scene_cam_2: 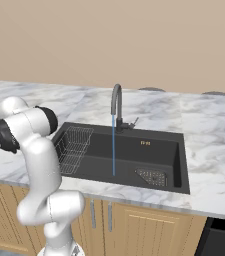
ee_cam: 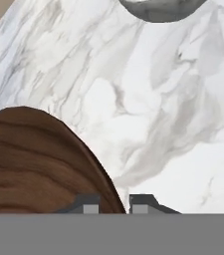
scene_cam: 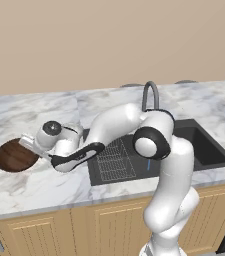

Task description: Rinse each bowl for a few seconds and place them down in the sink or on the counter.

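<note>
The wide dark brown wood-grain bowl rests on the white marble counter to the left of the sink. My gripper reaches left to the bowl's right rim. In the hand view the brown bowl fills the lower left. Its rim runs down between my two fingertips, and the gripper is open around it. Part of a plain grey bowl shows at the top edge of the hand view, farther along the counter.
The arched faucet is running, and a thin blue stream falls into the black sink. A wire rack sits in the basin's left part. My arm's elbow hangs over the sink's front edge.
</note>
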